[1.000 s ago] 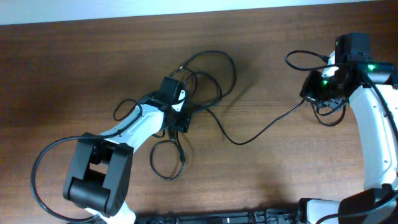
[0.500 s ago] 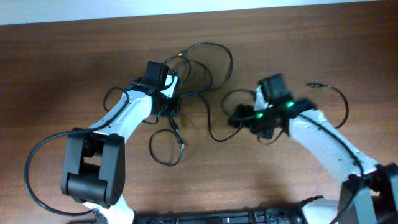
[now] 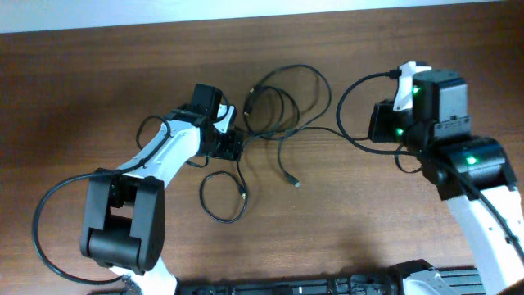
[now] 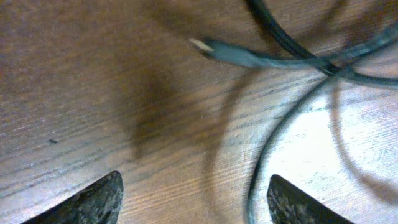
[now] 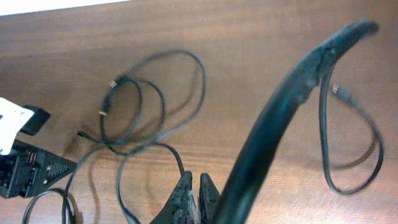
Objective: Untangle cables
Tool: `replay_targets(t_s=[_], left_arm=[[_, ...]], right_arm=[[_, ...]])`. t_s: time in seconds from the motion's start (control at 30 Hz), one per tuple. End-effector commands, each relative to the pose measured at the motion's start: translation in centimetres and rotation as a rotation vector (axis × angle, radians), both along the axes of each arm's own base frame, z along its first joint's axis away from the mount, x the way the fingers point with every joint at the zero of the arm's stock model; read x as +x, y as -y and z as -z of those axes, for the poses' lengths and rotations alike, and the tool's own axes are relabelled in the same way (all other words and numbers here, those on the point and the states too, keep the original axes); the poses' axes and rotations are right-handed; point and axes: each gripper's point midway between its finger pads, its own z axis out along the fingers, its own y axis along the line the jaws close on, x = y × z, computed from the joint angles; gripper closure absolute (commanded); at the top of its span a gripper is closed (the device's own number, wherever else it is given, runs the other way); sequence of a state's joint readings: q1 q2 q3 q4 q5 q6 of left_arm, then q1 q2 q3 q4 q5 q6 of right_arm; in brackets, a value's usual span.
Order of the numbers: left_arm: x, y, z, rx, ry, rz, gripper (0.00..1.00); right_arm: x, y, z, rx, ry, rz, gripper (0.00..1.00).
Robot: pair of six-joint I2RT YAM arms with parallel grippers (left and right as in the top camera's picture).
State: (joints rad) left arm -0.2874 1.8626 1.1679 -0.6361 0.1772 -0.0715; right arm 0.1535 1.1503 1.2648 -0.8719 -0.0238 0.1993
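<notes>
Cables [image 3: 282,131]: tangle between both arms, nearer the left one.
Left gripper [image 4: 196,199]: wide open, empty.
Right gripper [image 5: 196,196]: closed, apparently pinching one strand leading leftward to them.

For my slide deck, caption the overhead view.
Left gripper open beside tangled black cables on a wooden table; right gripper shut on one of them.

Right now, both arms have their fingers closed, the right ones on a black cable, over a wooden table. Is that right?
Not quite. The left fingers stand wide open and grip nothing; the left wrist view shows them apart above the wood. The right fingers are closed on a black cable, over a wooden table.
</notes>
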Motion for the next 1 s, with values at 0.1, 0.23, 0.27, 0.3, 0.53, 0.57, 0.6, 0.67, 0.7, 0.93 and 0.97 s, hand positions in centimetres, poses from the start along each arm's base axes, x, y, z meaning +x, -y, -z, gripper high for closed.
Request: replay_targets(t_s=[0.1,0.23,0.27,0.3,0.53,0.57,0.6,0.67,0.7,0.93,0.97], left_arm=[[2.7,10.0,-8.2,-0.608,0.199,0.222,0.01],[6.6,14.4,-11.4,-0.51,0.537,0.245,0.01],[7.5,14.6,-11.2,-0.419,0.588,0.166,0.01],[7.6,15.5,-11.7,-0.372,0.623,0.145,0.01],[9.1,21.9,-9.1,-0.391,0.403,0.391,0.09],[7.8,23.4,-7.4,-0.377,0.365,0.478,0.08],[6.0,24.4,-5.7,-0.35,0.328,0.541,0.08],[3.7,25.1,-2.7,-0.275,0.254,0.572,0.11],[3.0,25.3,-1.6,-0.265,0.228,0.581,0.12],[3.4,20.4,2.9,-0.019,0.141,0.49,1.0],[3.8,18.9,2.8,-0.005,0.116,0.448,1.0]], right_arm=[[-0.4,-3.2,-1.5,0.018,0.036,-0.251,0.96],[-1.3,-5.0,-0.7,0.1,-0.021,-0.334,0.96],[-1.4,-5.2,-0.8,0.108,-0.02,-0.343,0.96],[-1.4,-5.2,-0.8,0.108,-0.019,-0.343,0.96],[-1.5,-5.4,-0.9,0.118,-0.021,-0.353,0.96],[-1.5,-5.4,-0.9,0.119,-0.021,-0.353,0.96],[-1.6,-5.5,-0.9,0.124,-0.021,-0.358,0.96],[-1.8,-6.2,-1.1,0.153,-0.022,-0.387,0.96],[-1.9,-6.1,-1.1,0.153,-0.024,-0.387,0.96],[-2.1,-6.0,-0.7,0.148,-0.044,-0.379,0.96],[-1.7,-5.0,-0.4,0.103,-0.043,-0.336,0.96]])
